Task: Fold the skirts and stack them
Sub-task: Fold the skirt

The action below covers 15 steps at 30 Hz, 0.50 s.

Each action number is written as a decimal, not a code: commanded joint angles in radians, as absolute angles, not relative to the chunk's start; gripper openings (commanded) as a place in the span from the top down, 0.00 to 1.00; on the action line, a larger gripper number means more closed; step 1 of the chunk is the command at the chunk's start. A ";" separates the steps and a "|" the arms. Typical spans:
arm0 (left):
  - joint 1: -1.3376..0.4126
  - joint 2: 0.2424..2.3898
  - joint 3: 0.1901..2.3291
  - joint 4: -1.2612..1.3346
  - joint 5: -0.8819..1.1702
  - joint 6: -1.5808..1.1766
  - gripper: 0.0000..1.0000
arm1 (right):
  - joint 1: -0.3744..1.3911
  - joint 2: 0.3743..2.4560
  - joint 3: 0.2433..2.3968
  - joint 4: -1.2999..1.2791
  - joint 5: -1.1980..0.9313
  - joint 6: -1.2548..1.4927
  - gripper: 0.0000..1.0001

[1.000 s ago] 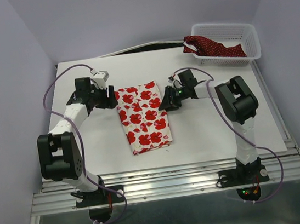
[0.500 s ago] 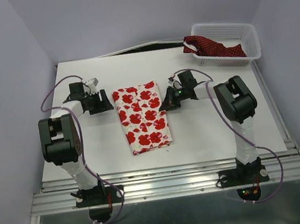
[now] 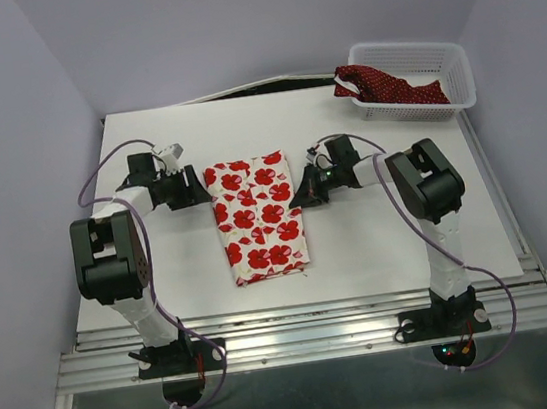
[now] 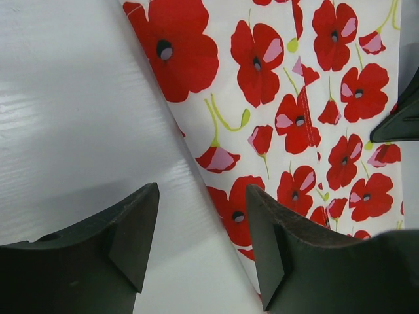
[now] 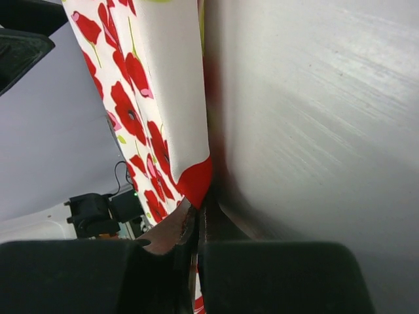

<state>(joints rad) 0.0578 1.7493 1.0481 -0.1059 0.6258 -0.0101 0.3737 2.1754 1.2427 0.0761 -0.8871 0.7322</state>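
Observation:
The white skirt with red poppies point(image 3: 258, 219) lies folded into a long rectangle at the table's middle. My left gripper point(image 3: 201, 186) is open and low at the skirt's far left edge. In the left wrist view the skirt's edge point(image 4: 294, 98) runs between the jaws of that gripper point(image 4: 203, 196), with bare table under the left jaw. My right gripper point(image 3: 300, 199) is shut on the skirt's right edge. In the right wrist view a red corner of the cloth point(image 5: 150, 85) goes into the closed jaws of that gripper point(image 5: 200, 209). The dark red dotted skirt point(image 3: 389, 88) lies bunched in the basket.
A white lattice basket point(image 3: 404, 46) stands at the table's far right corner, the dark skirt hanging over its left rim. The white table top point(image 3: 406, 217) ends at a metal rail in front. Grey walls close in left, right and behind.
My left gripper drew back to the left, then came in again to the poppy skirt's left edge. My right gripper and the skirt shifted slightly left and nearer.

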 commanded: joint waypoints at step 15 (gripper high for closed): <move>-0.173 1.640 1.046 -0.199 0.241 -0.083 0.29 | 0.388 2.137 1.230 0.219 -0.994 0.799 0.69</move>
